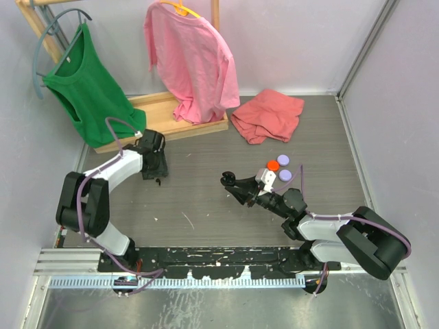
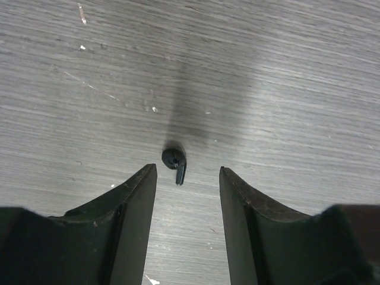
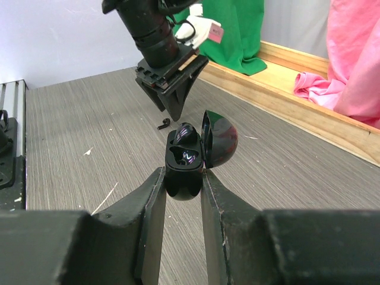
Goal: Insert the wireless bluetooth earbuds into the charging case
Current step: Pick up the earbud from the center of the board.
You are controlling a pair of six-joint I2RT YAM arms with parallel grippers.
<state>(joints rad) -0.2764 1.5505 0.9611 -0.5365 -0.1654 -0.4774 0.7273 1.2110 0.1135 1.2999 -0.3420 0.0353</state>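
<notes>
Right tool: the right tool [image 3: 183,178] is clamped on the black charging case [image 3: 183,172], one finger against each side, holding it upright above the grey surface [image 1: 206,216].
Case lid: the lid [image 3: 219,139] is swung open and leans toward the right of the right wrist view.
Case inside: two dark glossy wells face up. I cannot tell whether a bud sits in either one.
Left tool: the left tool [image 2: 187,172] points down at the surface on the left side, well apart from the case. Its fingers [image 2: 133,208] are apart and nothing is between them.
Black earbud: the black earbud [image 2: 174,161] lies on the surface just past the left fingertips, in line with the gap between them. It touches neither finger, and its stem points back toward the gap.
Earbud from the other side: in the right wrist view it is a small dark shape on the surface, just under the left tool's tips and beyond the open case.
Discs: one red-orange disc [image 1: 273,165] and two lavender discs [image 1: 284,160] lie close together just past the right wrist.
Specks: a few thin white scraps are scattered on the surface between the arms.
Cloth: a crumpled pink cloth [image 1: 267,115] lies farther back, right of centre.
Rack: a wooden rack [image 1: 161,110] at the back left has a green shirt [image 1: 89,89] and a pink shirt [image 1: 192,58] hanging on it.
</notes>
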